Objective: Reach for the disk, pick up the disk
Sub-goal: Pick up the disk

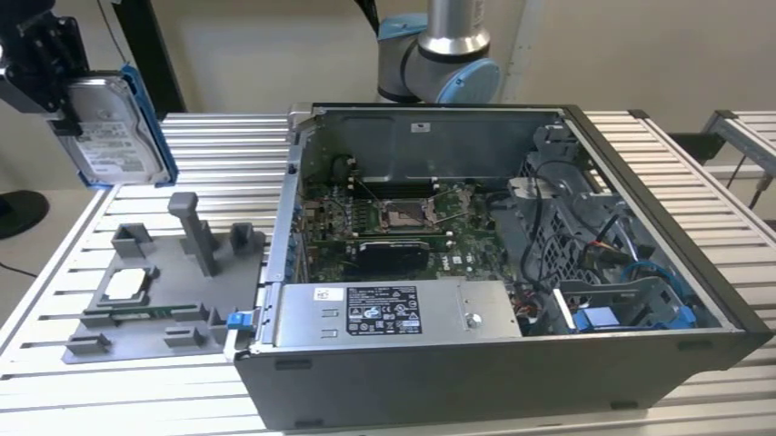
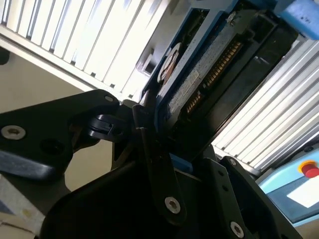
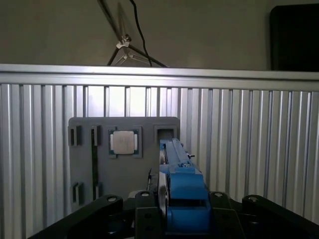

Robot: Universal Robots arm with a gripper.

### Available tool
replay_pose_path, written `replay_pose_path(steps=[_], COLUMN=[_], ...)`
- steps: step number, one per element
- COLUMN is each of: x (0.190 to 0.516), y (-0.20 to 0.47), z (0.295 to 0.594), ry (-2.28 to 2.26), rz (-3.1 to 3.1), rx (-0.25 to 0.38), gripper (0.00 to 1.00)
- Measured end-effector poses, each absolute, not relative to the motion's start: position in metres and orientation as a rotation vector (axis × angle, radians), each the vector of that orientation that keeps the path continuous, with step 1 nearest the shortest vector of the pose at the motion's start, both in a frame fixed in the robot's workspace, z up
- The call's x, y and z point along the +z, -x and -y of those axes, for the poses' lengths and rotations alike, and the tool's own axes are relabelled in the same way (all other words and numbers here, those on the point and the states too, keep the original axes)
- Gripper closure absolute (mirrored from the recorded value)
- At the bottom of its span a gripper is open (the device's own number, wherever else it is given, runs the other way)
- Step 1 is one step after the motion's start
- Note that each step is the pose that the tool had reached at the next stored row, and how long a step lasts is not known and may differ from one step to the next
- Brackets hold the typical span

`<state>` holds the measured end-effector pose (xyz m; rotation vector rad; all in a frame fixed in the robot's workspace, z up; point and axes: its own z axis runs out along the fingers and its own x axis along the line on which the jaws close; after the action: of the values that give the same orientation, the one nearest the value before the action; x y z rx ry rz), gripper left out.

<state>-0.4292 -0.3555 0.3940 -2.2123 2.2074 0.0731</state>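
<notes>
- Black gripper (image 3: 182, 201) linkage is sitting closest to the lens in both wrist views, its fingers clamping the disk (image 3: 180, 174) from either flat side.
- Disk is hanging on edge in the air at the exterior view's left, over the far corner of the slatted metal table (image 1: 218, 145), well apart from the computer case (image 1: 485, 386).
- Case is lying open side up, holding a green motherboard (image 1: 322, 222) with a processor socket (image 1: 401, 216), a long grey box (image 1: 388, 313) along the near wall, and loose cables (image 1: 624, 263) and blue plastic parts (image 1: 606, 320) toward the exterior view's right.
- Grey fixture tray (image 1: 145, 313) is resting on the table just beside the case, carrying a small square silver chip (image 1: 127, 284) in one recess.
- Disk is showing a silver metal body, a white printed label on its facing side, and a blue frame wrapping its edges.
- Print on the disk's label and on the grey box's black label is coming through too small to read.
- Arm base (image 1: 437, 45) is standing behind the case.
</notes>
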Motion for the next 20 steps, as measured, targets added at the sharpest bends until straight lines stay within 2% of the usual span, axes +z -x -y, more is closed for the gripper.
replay_pose_path(steps=[20], x=[0.437], y=[0.429], z=[0.356], ry=[2.212], rz=[-2.207], rx=[0.073], gripper=[1.0])
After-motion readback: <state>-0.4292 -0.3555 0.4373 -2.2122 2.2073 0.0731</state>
